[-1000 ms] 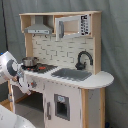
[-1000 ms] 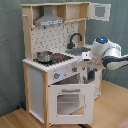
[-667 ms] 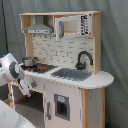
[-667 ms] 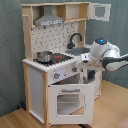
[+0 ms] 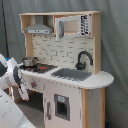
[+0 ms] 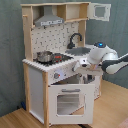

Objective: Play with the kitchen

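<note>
Little has shifted over the last second: the arm [image 6: 107, 56] has edged slightly nearer the front of the kitchen [image 6: 57, 65] in the second exterior view, while the toy itself stands as it did. Its claw [image 6: 83, 66] hangs just in front of the counter edge, close to the knobs [image 6: 56, 76] and above the oven door [image 6: 70, 102]; whether it is open or closed cannot be told. In the first exterior view the arm [image 5: 12, 75] reaches in from the first exterior view's left, beside the stove end of the kitchen [image 5: 70, 70]. A metal pot [image 6: 44, 56] sits on the stove, the black faucet [image 5: 83, 59] curves over the grey sink [image 5: 71, 74], and the range hood [image 5: 39, 25] hangs above the burners. The kitchen stands on a wooden floor [image 6: 112, 107] against a dark curtain [image 5: 115, 45].
</note>
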Motion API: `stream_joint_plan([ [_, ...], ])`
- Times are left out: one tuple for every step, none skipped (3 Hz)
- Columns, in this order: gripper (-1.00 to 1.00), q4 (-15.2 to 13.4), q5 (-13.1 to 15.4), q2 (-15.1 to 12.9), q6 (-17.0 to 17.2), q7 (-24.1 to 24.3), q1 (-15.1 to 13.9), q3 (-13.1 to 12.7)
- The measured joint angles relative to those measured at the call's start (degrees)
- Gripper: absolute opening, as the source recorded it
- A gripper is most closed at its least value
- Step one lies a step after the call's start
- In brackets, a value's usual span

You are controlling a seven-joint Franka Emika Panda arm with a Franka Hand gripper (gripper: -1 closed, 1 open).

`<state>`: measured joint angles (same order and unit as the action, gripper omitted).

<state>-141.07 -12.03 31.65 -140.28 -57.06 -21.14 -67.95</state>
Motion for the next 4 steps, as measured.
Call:
stream_joint_plan([
  [-1.00, -0.17, 0.00, -0.57, -0.57, 0.00, 0.00, -0.09],
  [-1.00, -1.77, 0.00, -4.30, -3.43, 0.00, 0.03, -0.17],
  [-1.00, -3.82, -0.03, -9.70, -4.31, 0.56, 0.09, -0.21],
  [-1.00, -3.86, -0.03, -14.98, -5.58, 2.23, 0.08, -1.68],
])
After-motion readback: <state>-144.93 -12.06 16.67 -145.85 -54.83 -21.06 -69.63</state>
